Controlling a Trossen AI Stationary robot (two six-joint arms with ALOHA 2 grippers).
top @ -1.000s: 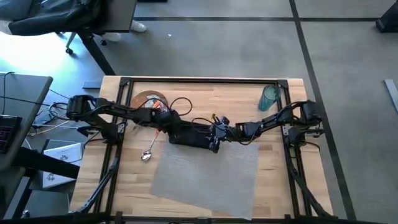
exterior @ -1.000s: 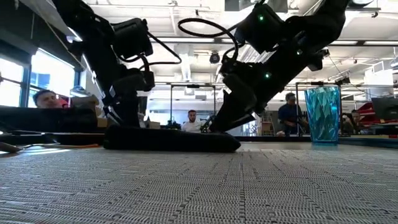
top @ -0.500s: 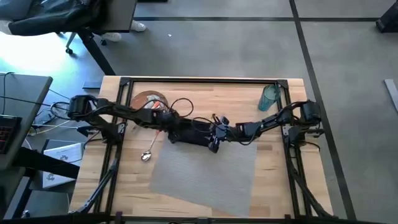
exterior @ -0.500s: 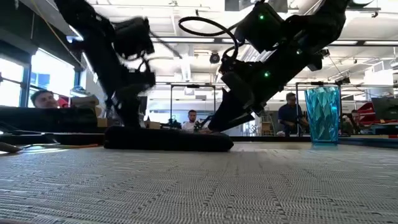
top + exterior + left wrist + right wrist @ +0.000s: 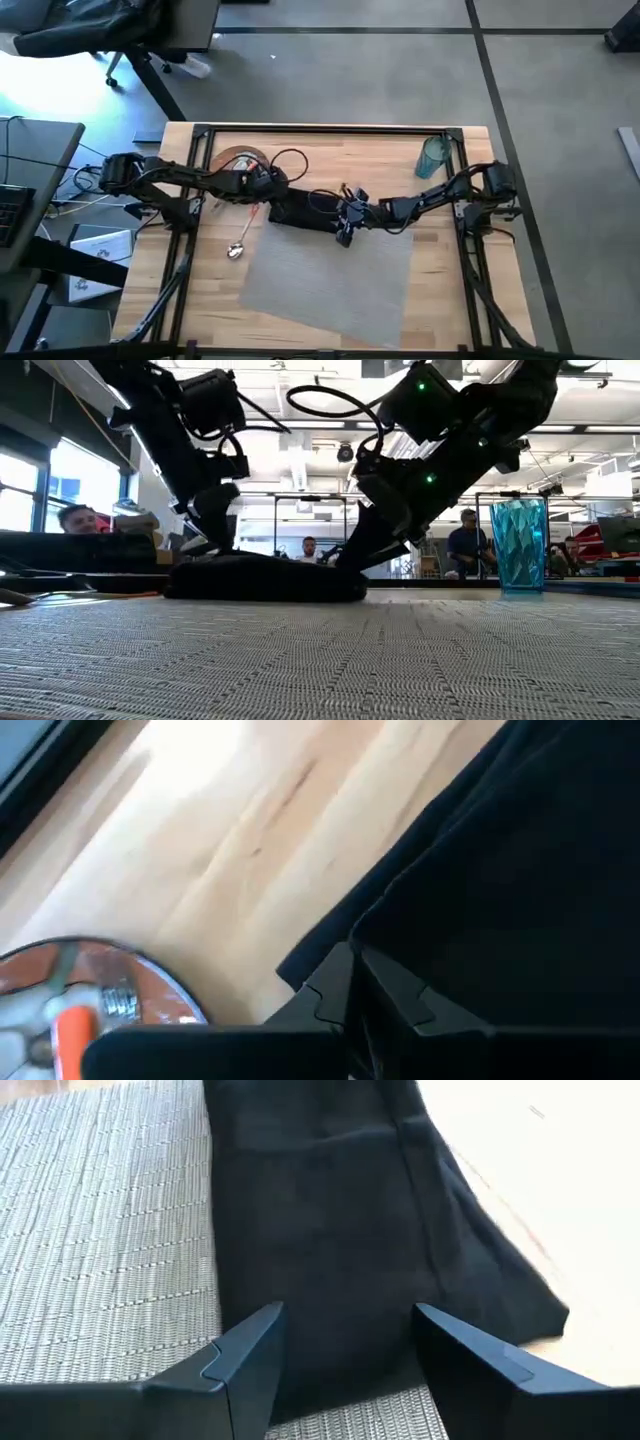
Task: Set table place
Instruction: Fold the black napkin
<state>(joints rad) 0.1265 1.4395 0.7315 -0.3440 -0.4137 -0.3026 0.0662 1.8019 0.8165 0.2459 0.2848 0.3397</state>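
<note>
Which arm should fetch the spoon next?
Left, probably. The spoon lies on the table just beside the left pincer, on that arm's side; the right pincer sits open over the napkin, farther off.

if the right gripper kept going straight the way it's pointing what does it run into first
Most likely the black napkin: it lies directly ahead of the open right gripper, between its fingers. The grey placemat lies off to one side. How close the fingertips are is hard to judge.
</note>
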